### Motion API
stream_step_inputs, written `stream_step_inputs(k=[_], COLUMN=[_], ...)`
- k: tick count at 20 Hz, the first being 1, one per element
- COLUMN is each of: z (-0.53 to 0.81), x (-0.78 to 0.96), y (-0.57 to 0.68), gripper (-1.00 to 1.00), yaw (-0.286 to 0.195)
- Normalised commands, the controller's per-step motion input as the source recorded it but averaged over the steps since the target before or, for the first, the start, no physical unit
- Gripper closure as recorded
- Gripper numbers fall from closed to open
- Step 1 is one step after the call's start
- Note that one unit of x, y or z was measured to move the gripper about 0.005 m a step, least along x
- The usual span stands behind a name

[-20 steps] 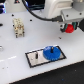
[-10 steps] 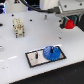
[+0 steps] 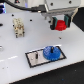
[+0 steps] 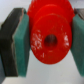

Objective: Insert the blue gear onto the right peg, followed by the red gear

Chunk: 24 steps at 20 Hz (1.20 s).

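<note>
While the end effector (image 3: 60, 25) pinches the red gear (image 4: 49, 39), open tabletop (image 3: 70, 45) separates it from the blue gear (image 3: 50, 52).

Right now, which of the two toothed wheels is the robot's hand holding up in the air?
The small round red plastic gear. The hand grips it above the table, while the wider blue plastic gear lies flat on the grey plate.

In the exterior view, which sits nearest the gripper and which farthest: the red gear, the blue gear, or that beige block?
1. The red gear: held in the gripper itself, upper right.
2. The blue gear: below it, on the grey plate.
3. The beige block: far off on the exterior view's left.
</note>
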Motion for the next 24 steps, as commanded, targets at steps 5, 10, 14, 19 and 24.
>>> stream_step_inputs(k=[5, 10, 14, 19, 24], z=[0.11, 0.03, -0.03, -0.05, -0.04], x=[0.77, 0.69, 0.46, 0.33, 0.11], y=[-0.26, -0.2, -0.17, -0.16, -0.05], gripper=[1.0, 1.0, 1.0, 1.0, 1.0], yaw=[0.0, 0.0, 0.0, 0.0, 0.0])
